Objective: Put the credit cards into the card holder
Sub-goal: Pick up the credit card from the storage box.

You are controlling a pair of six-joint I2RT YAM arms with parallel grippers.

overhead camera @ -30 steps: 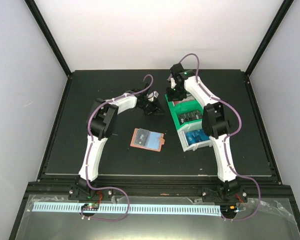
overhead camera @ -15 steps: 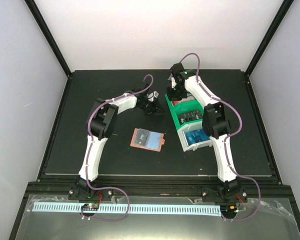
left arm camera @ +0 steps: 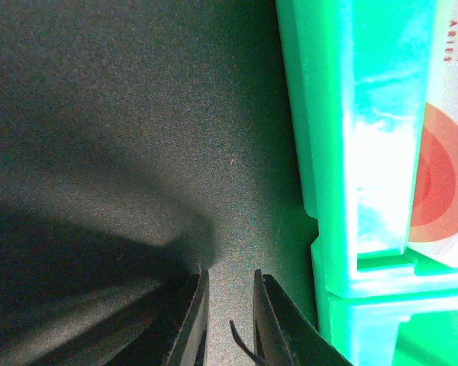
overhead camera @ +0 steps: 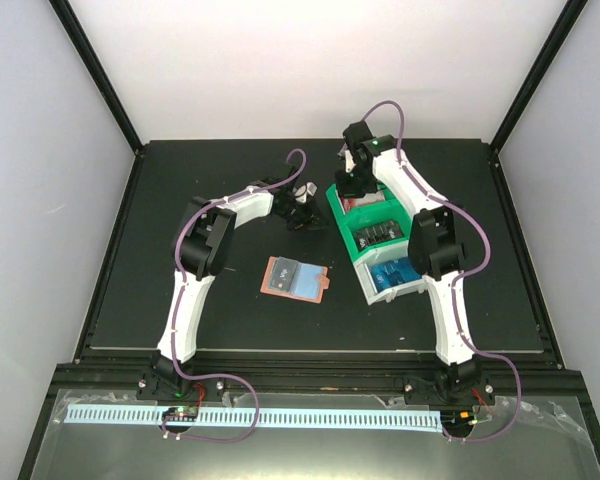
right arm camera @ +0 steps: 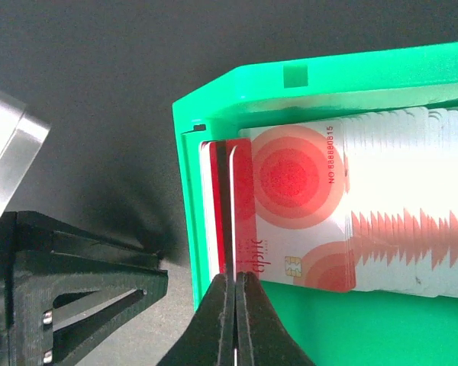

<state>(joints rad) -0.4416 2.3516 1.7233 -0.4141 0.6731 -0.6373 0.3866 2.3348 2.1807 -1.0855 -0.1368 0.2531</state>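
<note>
One red-and-white card [right arm camera: 230, 229] pinched by right end effector [right arm camera: 233, 305] at green tray [right arm camera: 214, 91]

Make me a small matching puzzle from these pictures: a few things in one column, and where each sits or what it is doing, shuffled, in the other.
Things:
1. wallet
2. red-and-white cards
3. blue cards
4. right end effector

Places or states:
A. white bin at the near end of the green tray
B. closed on a card, held by its edge
C. farthest tray compartment
D. flat on the table, left of the tray

Pairs: 1-D, 2-C, 3-A, 4-B.
</note>
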